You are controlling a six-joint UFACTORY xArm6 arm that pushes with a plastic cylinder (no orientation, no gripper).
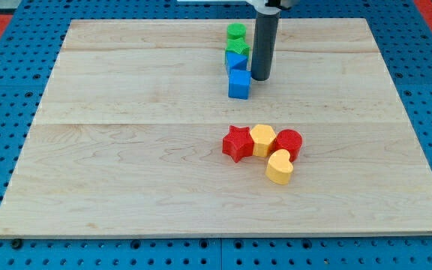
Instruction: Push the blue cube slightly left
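The blue cube (239, 84) sits on the wooden board (126, 150) above the middle. My tip (260, 78) is just to the cube's right, close to its upper right edge, almost touching. Directly above the cube lies a second blue block (235, 61), then a green block (239, 48) and a green round block (236, 31), in a short column toward the view's top.
Below the middle lies a cluster: a red star (237, 142), a yellow hexagon block (262, 139), a red round block (288, 143) and a yellow heart (279, 166). Blue pegboard (6, 90) surrounds the board.
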